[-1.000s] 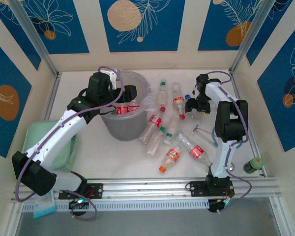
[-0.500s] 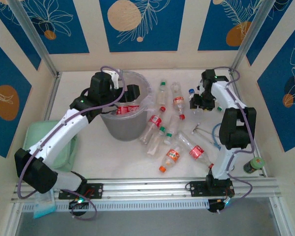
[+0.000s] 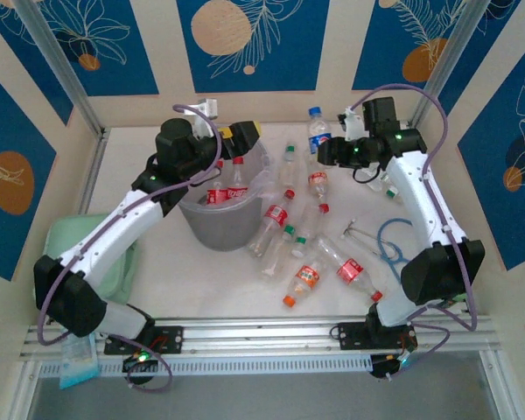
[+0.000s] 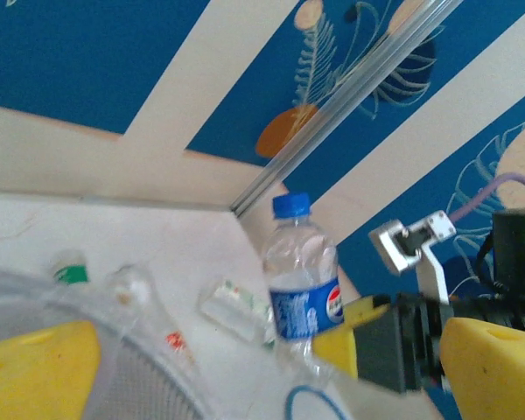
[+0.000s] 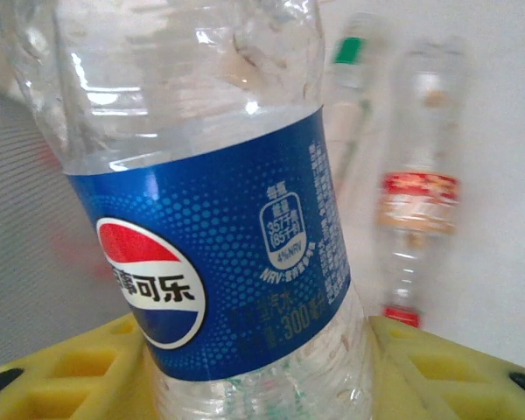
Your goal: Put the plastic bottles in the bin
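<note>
Nearest the arm bases, clear plastic bottles (image 3: 304,278) with red, green and orange caps lie scattered on the white table (image 3: 201,289), their red labels too blurred to read. To their left stands the round grey translucent bin (image 3: 217,226), with red-labelled bottles already inside. Over its far rim hangs the left gripper (image 3: 232,140), yellow fingers spread wide and empty. Farther right, the right gripper (image 3: 325,156) clasps an upright blue-capped clear bottle (image 5: 219,262) by its lower body, above the table and near the bin. Its blue label carries the Pepsi globe, the characters "事可乐", "4%NRV" and "300". The step in hand looks like the carry; next comes a swing left to the open left gripper, then a handover.
</note>
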`<state>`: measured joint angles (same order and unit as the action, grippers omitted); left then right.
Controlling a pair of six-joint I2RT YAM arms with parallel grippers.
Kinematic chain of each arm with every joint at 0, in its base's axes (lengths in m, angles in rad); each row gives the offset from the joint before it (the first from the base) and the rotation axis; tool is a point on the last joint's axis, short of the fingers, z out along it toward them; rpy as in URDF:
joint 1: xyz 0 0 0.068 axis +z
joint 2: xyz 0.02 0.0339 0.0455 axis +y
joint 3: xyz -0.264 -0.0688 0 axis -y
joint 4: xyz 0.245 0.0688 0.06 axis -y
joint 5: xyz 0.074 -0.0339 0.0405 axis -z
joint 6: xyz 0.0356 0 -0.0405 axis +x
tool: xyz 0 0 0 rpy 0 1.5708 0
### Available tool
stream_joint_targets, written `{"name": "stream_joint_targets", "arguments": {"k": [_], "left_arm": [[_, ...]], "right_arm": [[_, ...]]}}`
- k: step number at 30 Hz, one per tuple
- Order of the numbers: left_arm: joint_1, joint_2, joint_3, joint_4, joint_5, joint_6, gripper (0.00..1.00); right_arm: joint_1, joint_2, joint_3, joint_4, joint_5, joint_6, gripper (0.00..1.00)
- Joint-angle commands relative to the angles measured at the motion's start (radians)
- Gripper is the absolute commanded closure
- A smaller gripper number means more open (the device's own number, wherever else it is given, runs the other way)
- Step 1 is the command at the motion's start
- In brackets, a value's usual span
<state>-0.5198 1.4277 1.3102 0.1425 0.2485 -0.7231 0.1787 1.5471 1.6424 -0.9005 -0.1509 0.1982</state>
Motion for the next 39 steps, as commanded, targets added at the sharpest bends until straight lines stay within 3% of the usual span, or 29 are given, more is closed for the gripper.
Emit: {"name": "stream_joint_targets", "arguments": {"k": [1, 7, 12, 18, 34, 39], "left_arm": [[0.006, 0.052, 0.044, 0.141, 0.052, -0.081, 0.01], [-0.003, 0.109, 0.112, 0.129, 0.075, -0.094, 0.05], [-0.04, 0.14, 0.189, 0.033, 0.053, 0.014, 0.08], [-0.048, 0.156, 0.198, 0.117, 0.098, -0.025, 0.1], [-0.048, 0.131, 0.159, 0.167, 0.114, -0.078, 0.72], [-0.04, 0.117, 0.164, 0.178, 0.103, -0.087, 0.86]], "right_arm": [[0.047, -0.033, 0.045, 0.02, -0.082, -0.015, 0.52], [0.125, -0.046, 0.116, -0.012, -0.115, -0.046, 0.54], [0.189, -0.045, 0.173, -0.055, -0.116, -0.102, 0.54], [0.22, -0.045, 0.184, -0.072, -0.165, -0.134, 0.54], [0.246, -0.074, 0.171, -0.038, -0.155, -0.133, 0.55], [0.236, -0.086, 0.171, -0.028, -0.142, -0.123, 0.4]]}}
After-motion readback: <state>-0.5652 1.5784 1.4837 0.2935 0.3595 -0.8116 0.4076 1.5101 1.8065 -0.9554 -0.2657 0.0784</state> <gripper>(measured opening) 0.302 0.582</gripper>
